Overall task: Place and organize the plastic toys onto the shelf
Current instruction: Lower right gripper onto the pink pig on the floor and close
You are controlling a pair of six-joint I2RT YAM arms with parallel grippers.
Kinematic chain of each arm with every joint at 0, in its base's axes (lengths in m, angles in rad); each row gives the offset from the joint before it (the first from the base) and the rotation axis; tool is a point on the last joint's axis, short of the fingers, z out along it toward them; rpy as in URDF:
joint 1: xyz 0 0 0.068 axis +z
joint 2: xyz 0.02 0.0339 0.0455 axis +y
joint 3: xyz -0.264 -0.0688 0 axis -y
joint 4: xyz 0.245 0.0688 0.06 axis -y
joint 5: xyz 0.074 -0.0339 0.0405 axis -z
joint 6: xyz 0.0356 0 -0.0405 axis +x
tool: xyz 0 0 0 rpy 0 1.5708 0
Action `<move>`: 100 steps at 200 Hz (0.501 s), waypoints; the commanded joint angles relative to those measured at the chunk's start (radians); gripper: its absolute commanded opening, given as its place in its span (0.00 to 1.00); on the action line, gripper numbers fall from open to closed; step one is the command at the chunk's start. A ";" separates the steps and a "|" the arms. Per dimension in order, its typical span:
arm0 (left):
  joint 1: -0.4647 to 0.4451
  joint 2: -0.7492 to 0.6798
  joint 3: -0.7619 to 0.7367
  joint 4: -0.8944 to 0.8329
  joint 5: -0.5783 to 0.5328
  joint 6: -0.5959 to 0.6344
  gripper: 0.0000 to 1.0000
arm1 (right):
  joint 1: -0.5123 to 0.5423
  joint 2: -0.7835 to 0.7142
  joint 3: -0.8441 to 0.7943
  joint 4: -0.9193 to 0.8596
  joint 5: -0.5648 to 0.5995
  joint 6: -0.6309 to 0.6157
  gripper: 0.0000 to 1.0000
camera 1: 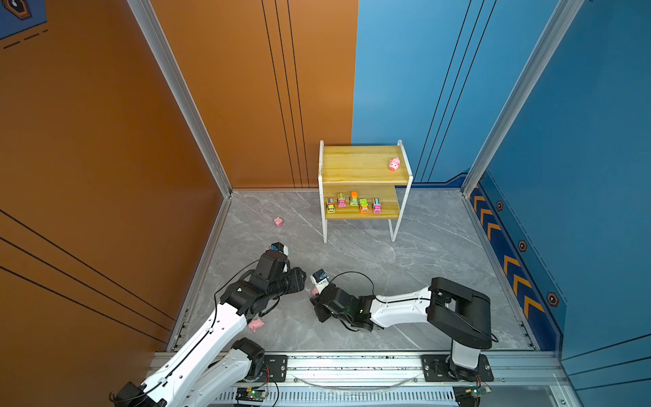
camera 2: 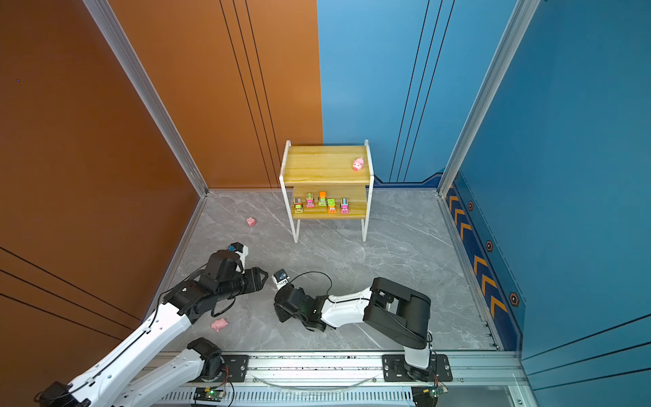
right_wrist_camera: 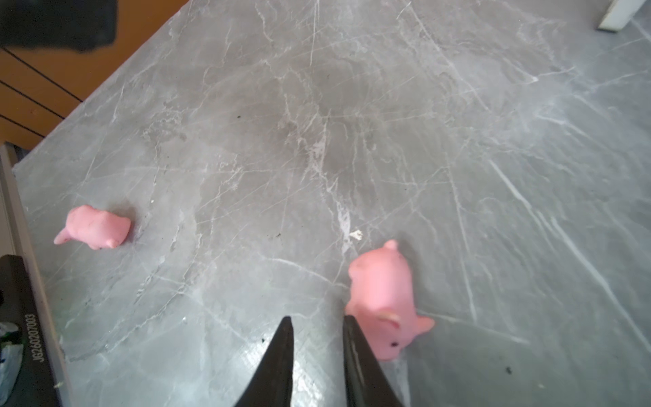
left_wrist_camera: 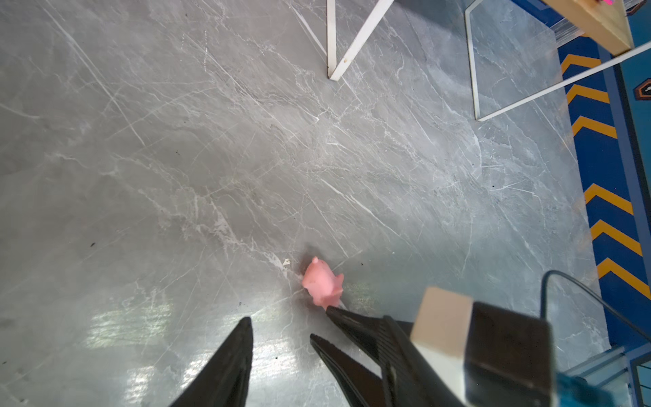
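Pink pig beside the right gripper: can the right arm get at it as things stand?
Probably yes: the pink pig lies right beside the right gripper with nothing between them, though outside its nearly closed jaws.

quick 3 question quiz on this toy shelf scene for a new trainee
1. How many toy trucks stand on the lower board of the shelf?
2. True or false: the pink pig at the right gripper is clamped between its jaws.
3. How many pigs lie on the floor? A one, B three, C four.

Key
1. Five.
2. False: it lies outside the jaws, against one of them.
3. B: that pig, the far pig and the pig beside the left arm.
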 commanded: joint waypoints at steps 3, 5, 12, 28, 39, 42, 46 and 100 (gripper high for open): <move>0.017 -0.024 -0.023 -0.026 0.010 0.016 0.58 | 0.027 0.026 0.024 -0.050 0.072 -0.035 0.26; 0.019 -0.024 -0.026 -0.026 0.011 0.016 0.58 | 0.029 0.026 0.024 -0.050 0.073 -0.037 0.26; 0.023 -0.027 -0.027 -0.029 0.010 0.015 0.58 | 0.031 0.024 0.025 -0.050 0.076 -0.044 0.26; 0.031 -0.037 -0.028 -0.034 0.016 0.021 0.58 | 0.035 0.001 0.021 -0.045 0.077 -0.064 0.28; 0.036 -0.041 -0.028 -0.038 0.016 0.023 0.58 | 0.037 -0.016 0.021 -0.038 0.065 -0.077 0.28; 0.038 -0.043 -0.027 -0.040 0.017 0.023 0.58 | 0.037 -0.021 0.021 -0.037 0.066 -0.082 0.28; 0.041 -0.044 -0.028 -0.041 0.018 0.023 0.58 | 0.040 -0.029 0.019 -0.035 0.068 -0.087 0.28; 0.058 -0.043 -0.019 -0.050 0.033 0.051 0.58 | -0.001 -0.185 -0.089 0.040 0.109 0.003 0.35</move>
